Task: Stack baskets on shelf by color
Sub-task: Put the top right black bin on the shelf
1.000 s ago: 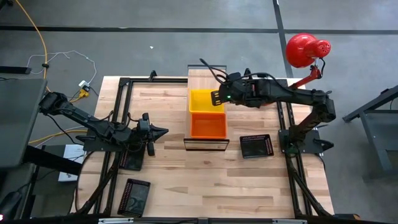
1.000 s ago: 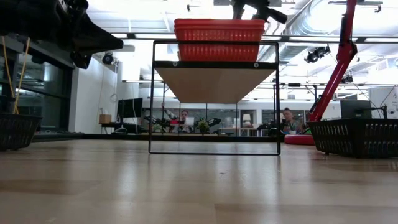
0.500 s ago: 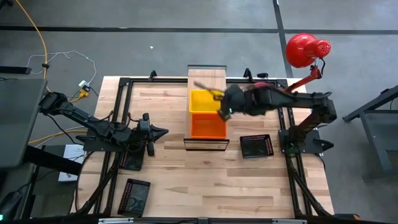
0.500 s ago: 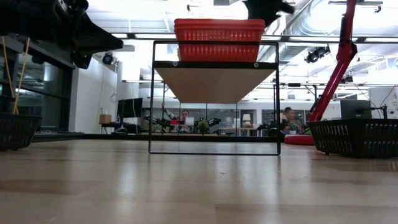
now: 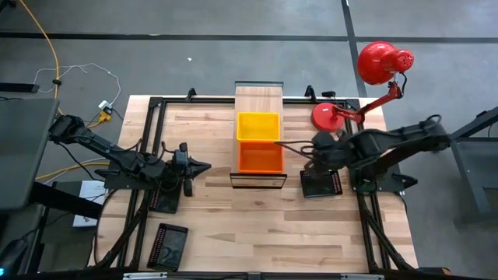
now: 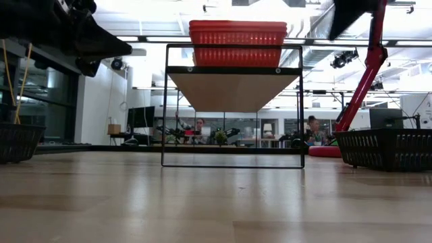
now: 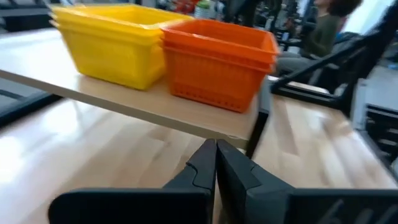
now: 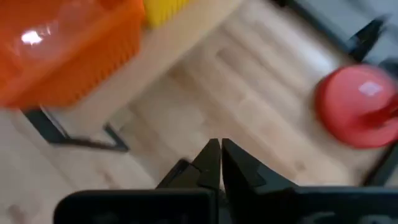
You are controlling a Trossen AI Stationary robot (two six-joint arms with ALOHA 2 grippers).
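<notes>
The shelf (image 5: 259, 93) stands at the table's middle, running from far to near. A stack of yellow baskets (image 5: 258, 126) sits on its middle and a stack of orange baskets (image 5: 260, 158) on its near end; both show in the left wrist view, yellow (image 7: 112, 40) and orange (image 7: 217, 62). A black basket (image 5: 322, 185) lies on the table right of the shelf. My right gripper (image 5: 310, 154) hangs above it, shut (image 8: 215, 152) and empty. My left gripper (image 5: 204, 165) is shut (image 7: 216, 155) and empty, left of the shelf, pointing at it.
A second black basket (image 5: 171, 245) lies near the table's front left, and another (image 5: 165, 199) lies partly under my left arm. A red lamp's base (image 5: 327, 115) stands at the far right, with its head (image 5: 381, 62) beyond the table. People sit in the room behind (image 6: 312, 128).
My right gripper has swung away from above the yellow baskets, toward the table's right and near edges, and now hangs over the black basket right of the shelf. The baskets on the shelf have stayed in place.
</notes>
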